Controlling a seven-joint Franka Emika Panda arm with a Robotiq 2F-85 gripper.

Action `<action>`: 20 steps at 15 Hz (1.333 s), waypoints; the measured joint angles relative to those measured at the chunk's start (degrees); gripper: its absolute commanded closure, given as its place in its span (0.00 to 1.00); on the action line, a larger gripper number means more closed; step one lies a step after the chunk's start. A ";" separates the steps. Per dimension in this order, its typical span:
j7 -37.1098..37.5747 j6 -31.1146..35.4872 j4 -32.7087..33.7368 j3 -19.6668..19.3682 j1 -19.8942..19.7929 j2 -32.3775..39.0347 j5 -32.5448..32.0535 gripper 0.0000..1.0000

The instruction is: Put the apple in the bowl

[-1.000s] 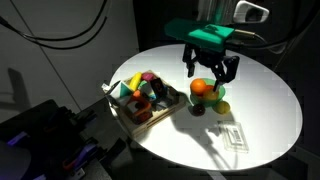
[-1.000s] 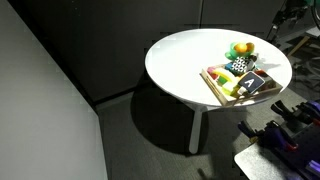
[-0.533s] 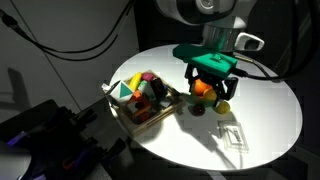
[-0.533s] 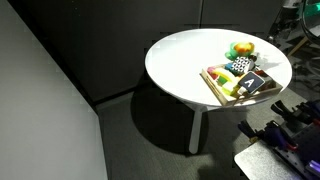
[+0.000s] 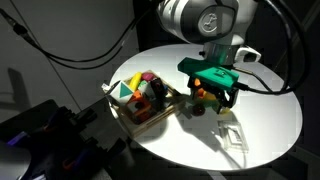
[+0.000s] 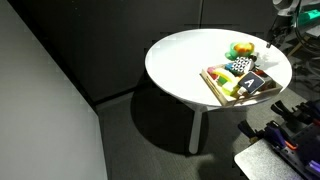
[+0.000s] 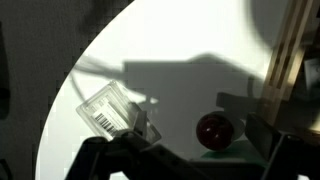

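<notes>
In the wrist view the dark red apple (image 7: 213, 130) lies between my open gripper's (image 7: 195, 148) dark fingers (image 7: 110, 160), which stand wide apart and do not touch it. A strip of the green bowl (image 7: 233, 163) shows just below the apple; I cannot tell whether the apple lies inside it. In an exterior view the gripper (image 5: 215, 92) hangs low over the fruits, with an orange fruit (image 5: 203, 91) showing between the fingers and the bowl mostly hidden. In an exterior view the bowl with fruits (image 6: 240, 48) sits at the table's far side, the gripper (image 6: 272, 40) beside it.
A square wooden tray of coloured blocks (image 5: 145, 98) (image 6: 238, 80) stands next to the bowl. A clear plastic packet with a barcode (image 7: 108, 110) (image 5: 232, 135) lies on the white round table (image 5: 270, 120) near the gripper. The table edge curves close by.
The arm has come down and the gripper has lowered but is still above the fruits. The fruits, bowl and tray have not moved.
</notes>
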 measured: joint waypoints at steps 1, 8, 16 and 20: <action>0.00 0.00 0.11 0.00 0.00 0.00 -0.08 0.00; 0.00 0.00 0.36 0.01 -0.01 0.00 -0.09 0.00; 0.01 1.85 0.93 0.99 0.00 2.76 -0.41 0.00; -0.34 4.60 1.78 2.28 0.00 5.28 -1.44 0.00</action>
